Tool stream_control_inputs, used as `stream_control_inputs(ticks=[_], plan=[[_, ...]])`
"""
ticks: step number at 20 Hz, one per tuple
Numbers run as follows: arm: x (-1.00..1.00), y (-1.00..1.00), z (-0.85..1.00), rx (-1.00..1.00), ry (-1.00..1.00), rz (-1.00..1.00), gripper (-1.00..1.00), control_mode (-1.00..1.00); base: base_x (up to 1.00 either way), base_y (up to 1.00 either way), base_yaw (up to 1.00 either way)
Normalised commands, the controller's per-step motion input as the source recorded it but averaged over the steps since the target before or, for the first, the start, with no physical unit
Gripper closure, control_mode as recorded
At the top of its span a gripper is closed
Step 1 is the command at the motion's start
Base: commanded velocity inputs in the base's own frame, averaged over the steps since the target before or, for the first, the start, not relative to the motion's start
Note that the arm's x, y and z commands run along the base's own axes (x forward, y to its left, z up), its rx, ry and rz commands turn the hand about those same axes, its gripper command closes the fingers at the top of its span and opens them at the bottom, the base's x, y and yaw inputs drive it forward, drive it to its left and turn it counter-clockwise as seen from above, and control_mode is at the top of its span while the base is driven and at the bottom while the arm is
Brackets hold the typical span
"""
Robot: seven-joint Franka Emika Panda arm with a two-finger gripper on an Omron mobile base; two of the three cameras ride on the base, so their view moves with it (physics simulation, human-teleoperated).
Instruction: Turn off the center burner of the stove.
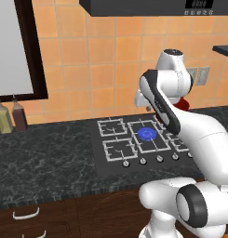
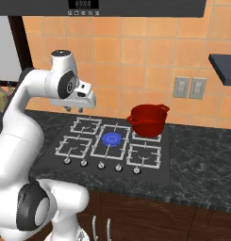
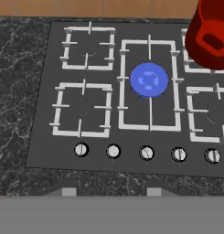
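Observation:
The stove (image 3: 40, 146) is a flat black cooktop set in a dark marble counter. In its middle sits the center burner (image 3: 149, 80), with a bright-blue disc under the largest pale-grey grate; it also shows in the base views (image 1: 146, 134) (image 2: 111, 139). Five silver knobs line the front edge, the middle knob (image 3: 146, 152) in line with the blue disc. My gripper (image 3: 108, 191) hangs high above the stove, pointing down, open with nothing between its fingers. From the right base view the gripper (image 2: 73, 110) hovers over the stove's back left.
A red pot (image 2: 147, 120) stands on the back right grate, close beside the center burner. Two bottles (image 1: 10, 117) stand on the counter far left. Wall outlets (image 2: 190, 87) and a dark shelf (image 2: 223, 63) are at the right; a hood (image 2: 136, 7) hangs overhead.

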Motion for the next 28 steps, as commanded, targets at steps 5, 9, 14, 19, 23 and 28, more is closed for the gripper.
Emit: stream_control_inputs(ticks=[5,9,14,19,23,28], plan=[[-0.16,-0.06,-0.14,0.00,0.01,0.00,-1.00,-1.00,0.00,0.00,0.00],[-0.33,-0.57,-0.34,0.00,0.00,0.05,-1.00,-1.00,0.00,0.00,0.00],[-0.20,-0.58,-0.41,0.00,0.07,0.07,-1.00,-1.00,0.00,0.00,0.00],[-0.07,-0.57,-0.46,0.00,0.07,0.12,-1.00,-1.00,0.00,0.00,0.00],[-0.02,-0.27,-0.48,0.00,0.21,0.12,-1.00,-1.00,0.00,0.00,0.00],[0.00,0.00,-0.59,0.00,0.14,0.19,-1.00,-1.00,0.00,0.00,0.00]])
